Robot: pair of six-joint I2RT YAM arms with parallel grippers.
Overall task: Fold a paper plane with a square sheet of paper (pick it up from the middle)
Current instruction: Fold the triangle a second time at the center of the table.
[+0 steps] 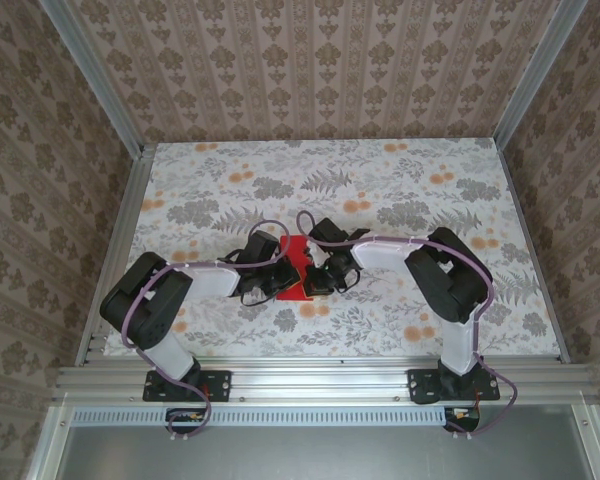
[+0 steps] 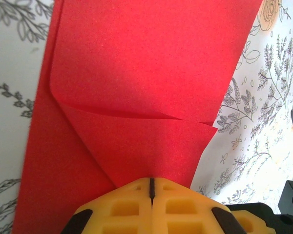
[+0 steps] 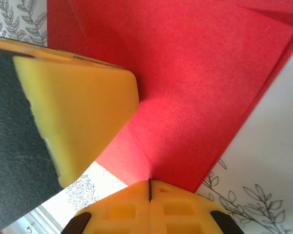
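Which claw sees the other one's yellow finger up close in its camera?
The right claw: the left claw's yellow finger looms beside it over the red paper.

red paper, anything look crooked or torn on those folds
No tear shows. On the red paper, left wrist view, the two folded edges meet with a small step near the right side, so the fold looks slightly askew.

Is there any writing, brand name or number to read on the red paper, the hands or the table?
None readable. The red paper is plain, the left hand and right hand carry no lettering, and the table shows only a flower-and-leaf print.
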